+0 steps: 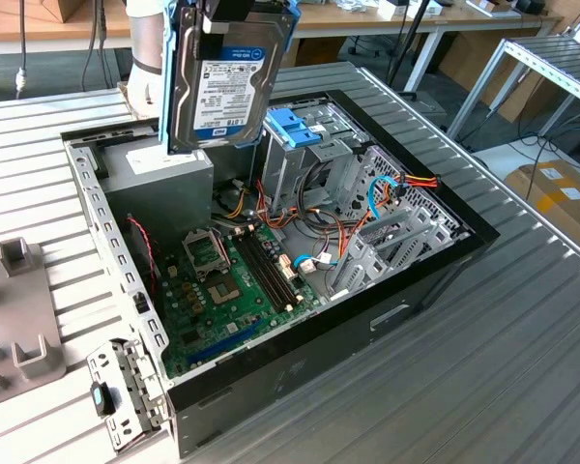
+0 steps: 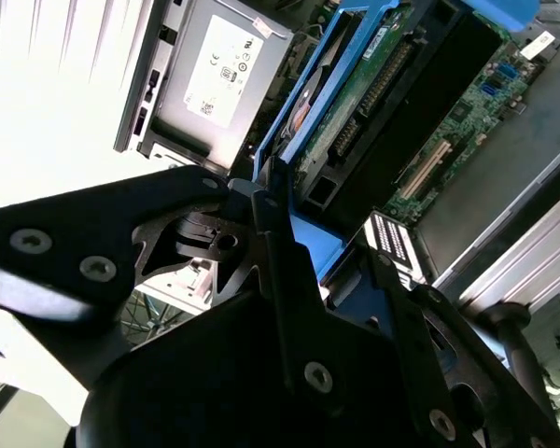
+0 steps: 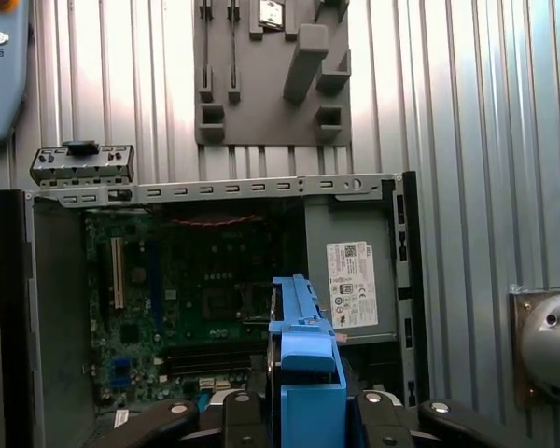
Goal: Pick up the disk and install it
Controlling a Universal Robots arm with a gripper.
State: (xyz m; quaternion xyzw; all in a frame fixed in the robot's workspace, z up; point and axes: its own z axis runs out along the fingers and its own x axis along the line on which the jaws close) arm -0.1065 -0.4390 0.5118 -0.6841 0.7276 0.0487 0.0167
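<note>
First wrist view: gripper (image 3: 303, 413) is clamped shut across the blue carrier of the disk (image 3: 304, 347), which hangs on edge above the open computer case (image 3: 215, 189) and its motherboard (image 3: 168, 289). Exterior view places the disk high over the case, near the upright drive cage (image 1: 300, 145). Judgement: rigid, fairly heavy, shock-sensitive unit. The plastic carrier frame is the right hold, away from the circuit-board face and connectors, though smooth plastic may slip.

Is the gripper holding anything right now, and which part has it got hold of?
Yes. The gripper is clamped on the disk, gripping the upper end of its blue carrier. The disk hangs upright above the open computer case.
</note>
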